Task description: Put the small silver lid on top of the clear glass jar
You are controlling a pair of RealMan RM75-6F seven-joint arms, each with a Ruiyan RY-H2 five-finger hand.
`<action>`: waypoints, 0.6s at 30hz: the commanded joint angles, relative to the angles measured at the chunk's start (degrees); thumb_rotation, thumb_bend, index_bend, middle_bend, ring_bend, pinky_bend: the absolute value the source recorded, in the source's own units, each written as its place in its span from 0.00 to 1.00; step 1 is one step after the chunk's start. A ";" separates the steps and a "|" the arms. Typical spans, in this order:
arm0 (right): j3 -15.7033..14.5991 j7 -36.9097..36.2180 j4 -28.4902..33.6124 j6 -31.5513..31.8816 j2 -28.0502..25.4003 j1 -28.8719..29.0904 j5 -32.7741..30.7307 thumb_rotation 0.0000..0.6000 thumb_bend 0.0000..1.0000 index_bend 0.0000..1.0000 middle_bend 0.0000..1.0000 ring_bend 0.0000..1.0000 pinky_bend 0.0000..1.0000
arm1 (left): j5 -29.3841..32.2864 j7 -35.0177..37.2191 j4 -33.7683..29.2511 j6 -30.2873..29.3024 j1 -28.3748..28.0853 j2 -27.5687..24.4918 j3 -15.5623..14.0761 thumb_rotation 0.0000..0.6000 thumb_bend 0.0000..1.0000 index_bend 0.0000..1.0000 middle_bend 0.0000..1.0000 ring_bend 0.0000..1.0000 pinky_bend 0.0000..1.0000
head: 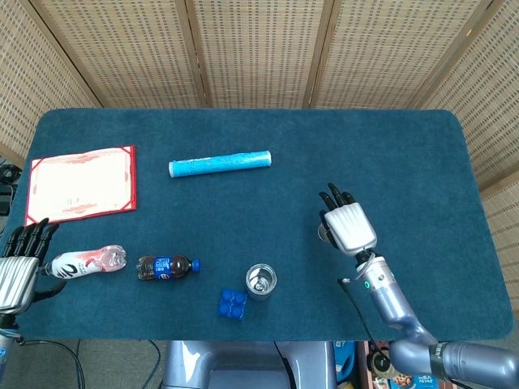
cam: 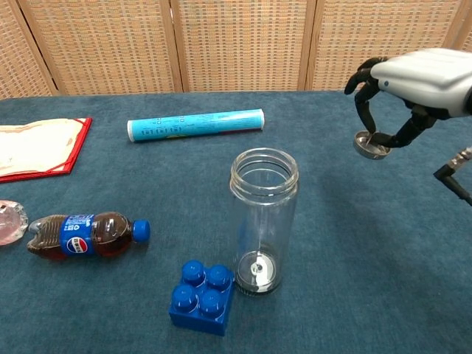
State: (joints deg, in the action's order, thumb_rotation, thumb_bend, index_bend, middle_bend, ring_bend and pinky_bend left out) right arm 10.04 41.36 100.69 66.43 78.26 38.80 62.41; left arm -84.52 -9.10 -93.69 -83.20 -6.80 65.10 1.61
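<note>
The clear glass jar point(cam: 265, 220) stands upright and open-mouthed near the table's front edge, seen from above as a ring, the jar point(head: 260, 281). My right hand point(cam: 410, 87) hangs in the air to the jar's right and pinches the small silver lid point(cam: 370, 144) between thumb and fingertips, well above the cloth. From the head view the right hand point(head: 349, 226) hides most of the lid point(head: 323, 233). My left hand point(head: 18, 263) rests at the table's front left corner, fingers apart, holding nothing.
A blue toy brick point(cam: 202, 296) sits just left of the jar's base. A cola bottle point(cam: 86, 234) and a pink-and-white bottle point(head: 86, 262) lie further left. A blue tube point(cam: 195, 123) lies at the back, and a red-edged certificate point(head: 81, 183) at far left.
</note>
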 commanded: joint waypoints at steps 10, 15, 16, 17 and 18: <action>1.50 12.45 17.66 7.26 -7.17 0.41 0.95 1.00 0.54 0.63 0.25 0.03 0.27 | -4.16 2.64 -2.93 -2.60 1.29 -2.64 -1.42 1.00 0.18 0.00 0.00 0.00 0.00; 1.66 14.47 21.28 8.20 -7.55 0.94 0.79 1.00 0.54 0.63 0.25 0.03 0.27 | -4.79 2.41 -3.54 -2.76 1.37 -3.03 -1.58 1.00 0.18 0.00 0.00 0.00 0.00; 1.47 14.73 22.46 8.23 -7.37 1.05 1.05 1.00 0.54 0.63 0.24 0.03 0.27 | -4.89 2.41 -3.55 -2.66 1.34 -3.02 -1.63 1.00 0.18 0.00 0.00 0.00 0.00; 1.13 15.19 23.49 8.49 -7.27 1.00 1.37 1.00 0.54 0.63 0.24 0.03 0.27 | -4.88 2.44 -3.53 -2.56 1.31 -3.00 -1.64 1.00 0.18 0.00 0.00 0.00 0.00; 0.73 15.67 24.55 8.91 -7.13 0.87 1.72 1.00 0.54 0.63 0.24 0.03 0.27 | -4.85 2.48 -3.51 -2.50 1.30 -3.00 -1.62 1.00 0.18 0.00 0.00 0.00 0.00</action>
State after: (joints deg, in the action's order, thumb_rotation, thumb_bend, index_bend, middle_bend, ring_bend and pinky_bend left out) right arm 11.35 56.04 123.46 74.67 70.94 39.64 63.56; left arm -89.37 -6.62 -97.21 -85.70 -5.50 62.10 0.00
